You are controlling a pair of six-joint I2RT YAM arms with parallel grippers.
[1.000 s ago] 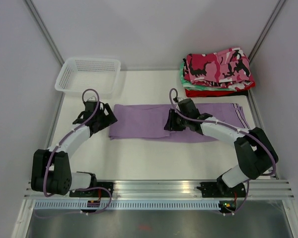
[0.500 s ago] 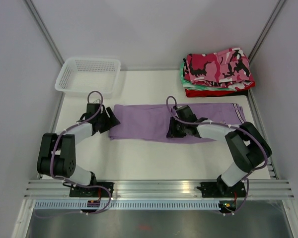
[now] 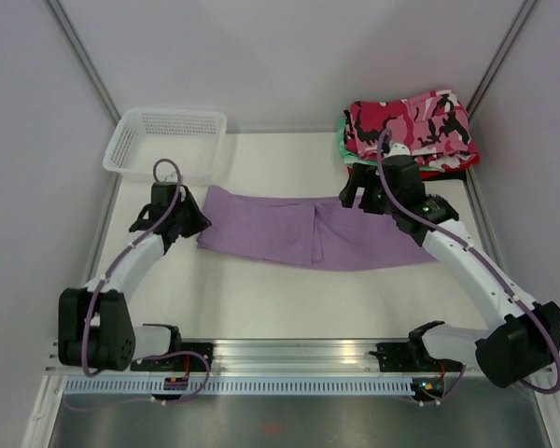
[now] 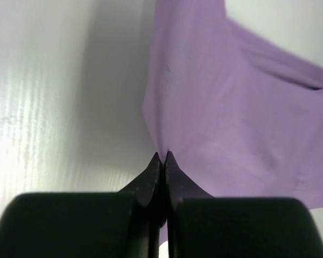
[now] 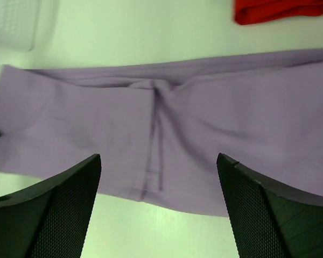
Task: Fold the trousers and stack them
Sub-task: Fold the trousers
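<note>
The lilac trousers (image 3: 299,233) lie lengthwise across the middle of the table, creased at their centre. My left gripper (image 3: 190,222) is shut on their left end; in the left wrist view its fingertips (image 4: 162,157) pinch the edge of the lilac trousers (image 4: 242,123). My right gripper (image 3: 355,197) hangs open above the trousers' far edge, nothing between its fingers. In the right wrist view the right gripper (image 5: 158,159) looks down on the lilac trousers (image 5: 215,113). The camouflage trousers (image 3: 413,121) sit folded on top of the pile at the back right.
Under the camouflage pair lie a green-and-white garment (image 3: 345,147) and a red garment (image 3: 448,170). The red garment (image 5: 280,9) also shows in the right wrist view. A white mesh basket (image 3: 164,140) stands at the back left. Frame posts run along both sides.
My left gripper has shut on the trousers' left end. My right gripper has let go of the trousers' middle, opened, and risen back toward the pile. The cloth now lies slightly skewed.
</note>
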